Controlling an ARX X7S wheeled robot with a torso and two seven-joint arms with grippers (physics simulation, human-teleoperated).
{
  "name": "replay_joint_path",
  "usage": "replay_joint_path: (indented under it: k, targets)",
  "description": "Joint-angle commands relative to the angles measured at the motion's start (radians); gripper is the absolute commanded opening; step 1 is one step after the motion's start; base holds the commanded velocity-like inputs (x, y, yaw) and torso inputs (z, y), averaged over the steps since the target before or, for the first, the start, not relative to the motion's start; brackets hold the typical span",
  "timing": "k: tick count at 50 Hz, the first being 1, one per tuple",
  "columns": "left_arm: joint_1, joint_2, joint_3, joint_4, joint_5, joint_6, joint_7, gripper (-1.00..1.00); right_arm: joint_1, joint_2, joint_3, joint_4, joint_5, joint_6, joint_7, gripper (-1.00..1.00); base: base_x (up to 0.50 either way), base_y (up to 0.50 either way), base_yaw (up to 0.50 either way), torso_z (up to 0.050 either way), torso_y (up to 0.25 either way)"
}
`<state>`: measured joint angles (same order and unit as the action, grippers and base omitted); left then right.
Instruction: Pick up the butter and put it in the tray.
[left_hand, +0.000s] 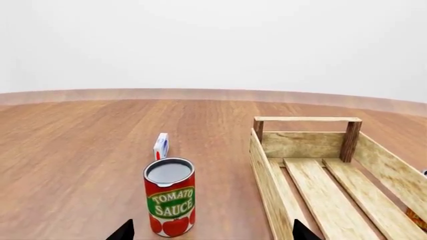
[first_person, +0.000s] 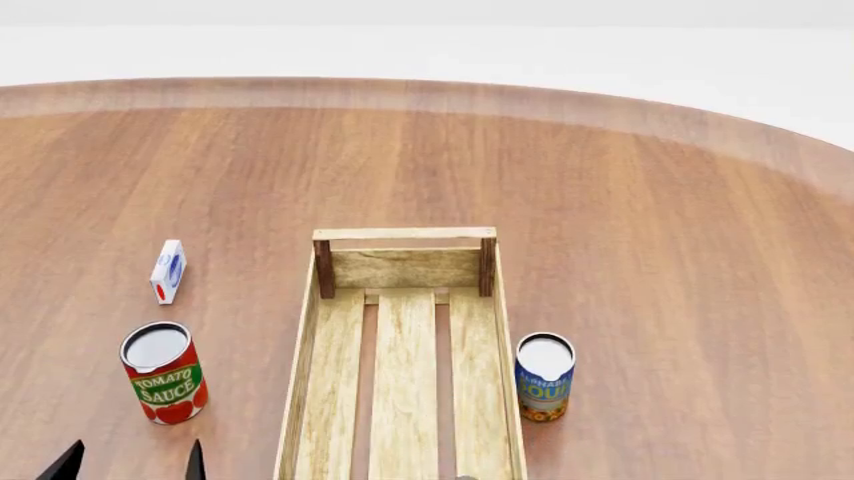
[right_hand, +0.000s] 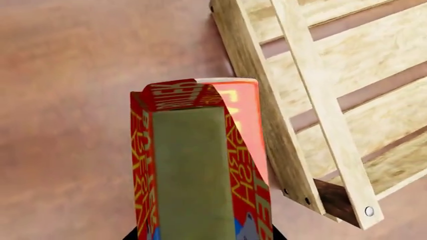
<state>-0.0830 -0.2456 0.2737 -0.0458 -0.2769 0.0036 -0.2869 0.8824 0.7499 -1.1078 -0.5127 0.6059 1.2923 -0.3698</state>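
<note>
**Butter lifted, not yet in tray**

Pick looks done: right gripper (right_hand: 203, 234) clamps the butter (right_hand: 200, 165), carton held above the table just outside the tray (right_hand: 320, 115) near a corner post. Left to do: move over the slats, release. Tray holds nothing in head view. Left gripper (left_hand: 210, 232) idles in front of the can (left_hand: 170, 196), fingers spread, holding nothing.

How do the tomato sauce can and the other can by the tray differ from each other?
The tomato sauce can has a red and green label; the other can is blue and yellow. The tomato sauce can stands apart from the tray, on the robot's left; the other can stands close against its right wall. Both are upright on the table with grey tops.
</note>
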Motion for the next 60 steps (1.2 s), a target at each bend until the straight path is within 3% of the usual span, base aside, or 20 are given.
replay_joint_path:
  k: [1, 24, 29, 48, 54, 60]
  targets:
    - [-0.005, -0.001, 0.004, -0.007, -0.003, 0.001, -0.003, 1.0, 0.053, 0.021, 0.093, -0.127, 0.055, 0.109, 0.02, -1.0, 0.0, 0.0, 0.0, 0.0, 0.0]
    - [0.002, -0.008, 0.009, -0.003, -0.01, 0.011, -0.009, 1.0, 0.057, 0.027, 0.192, -0.135, 0.121, 0.142, 0.056, -1.0, 0.0, 0.0, 0.0, 0.0, 0.0]
    - [0.001, -0.009, 0.011, -0.002, -0.012, 0.011, -0.011, 1.0, 0.069, 0.017, 0.314, -0.015, 0.139, 0.11, 0.059, -1.0, 0.0, 0.0, 0.0, 0.0, 0.0]
    - [-0.011, -0.012, 0.019, -0.007, -0.018, 0.005, -0.016, 1.0, 0.101, 0.007, 0.41, 0.135, 0.155, 0.071, 0.049, -1.0, 0.0, 0.0, 0.0, 0.0, 0.001]
    - [-0.012, -0.014, 0.021, -0.004, -0.019, 0.002, -0.019, 1.0, 0.098, -0.134, 0.591, 0.319, 0.135, 0.084, 0.217, -1.0, 0.0, 0.0, 0.0, 0.0, 0.0]
    - [-0.016, -0.017, 0.02, -0.002, -0.024, -0.002, -0.022, 1.0, 0.096, -0.244, 0.648, 0.452, 0.081, 0.011, 0.308, -1.0, 0.0, 0.0, 0.0, 0.0, 0.002]
